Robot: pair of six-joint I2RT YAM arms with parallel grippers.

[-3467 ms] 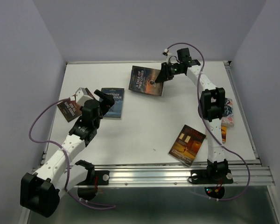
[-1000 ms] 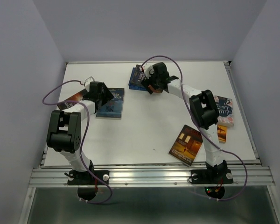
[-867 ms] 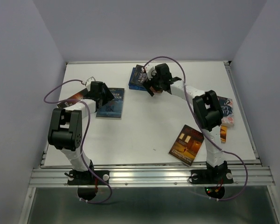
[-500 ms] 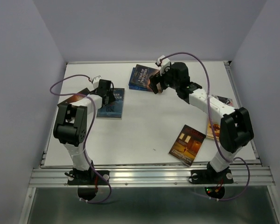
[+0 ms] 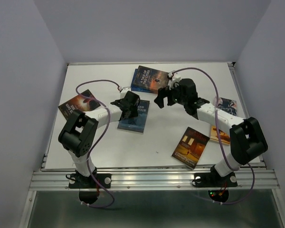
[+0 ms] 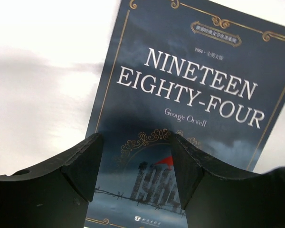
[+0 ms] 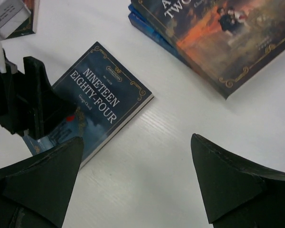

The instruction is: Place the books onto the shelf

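The dark blue "Nineteen Eighty-Four" book (image 5: 136,121) lies flat near the table's middle. My left gripper (image 5: 129,105) is over its lower cover (image 6: 199,95). Its jaws stand apart, tips down at the cover, gripping nothing. "A Tale of Two Cities" (image 5: 150,78) rests on a blue book (image 5: 134,86) at the back. My right gripper (image 5: 162,99) hangs open over bare table between that stack (image 7: 218,33) and the dark blue book (image 7: 104,102). No shelf is in view.
A dark reddish book (image 5: 77,105) lies at the left. An orange-brown one (image 5: 190,147) sits front right. A pale-covered book (image 5: 227,106) and an orange one (image 5: 219,136) lie under my right arm. Walls enclose the table (image 5: 147,142) on three sides.
My left gripper swung right and nearer, and "Nineteen Eighty-Four" slid along under it; its jaws narrowed. My right gripper pulled back from the rear stack toward the middle.
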